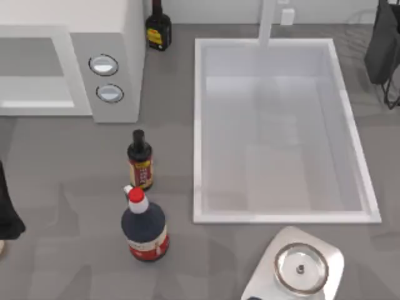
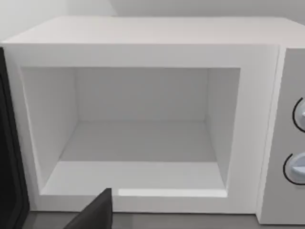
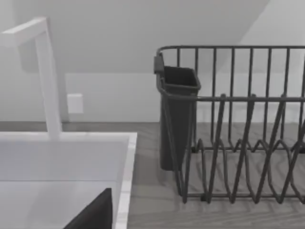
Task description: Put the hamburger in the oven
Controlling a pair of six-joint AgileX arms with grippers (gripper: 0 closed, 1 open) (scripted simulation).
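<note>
The white oven (image 1: 128, 56) stands at the table's back left, with two silver knobs (image 1: 104, 65) on its grey panel. In the left wrist view the oven (image 2: 143, 52) faces me with its wide cavity (image 2: 138, 143) open and bare, and its dark door (image 2: 9, 152) swung to the side. A dark part of my left gripper (image 2: 95, 214) shows in front of the cavity's lower lip. My left arm (image 1: 7, 206) sits at the table's left edge. My right arm (image 1: 382, 44) is out of the top view. The hamburger is out of view.
A large white sink (image 1: 200, 125) with a faucet (image 1: 267, 22) fills the middle right. Three dark bottles stand on the table: one by the oven (image 1: 158, 28), two (image 1: 139, 159) (image 1: 144, 225) left of the sink. A round-topped metal device (image 1: 300, 269) sits front right. A wire dish rack (image 3: 238, 124) is at the back right.
</note>
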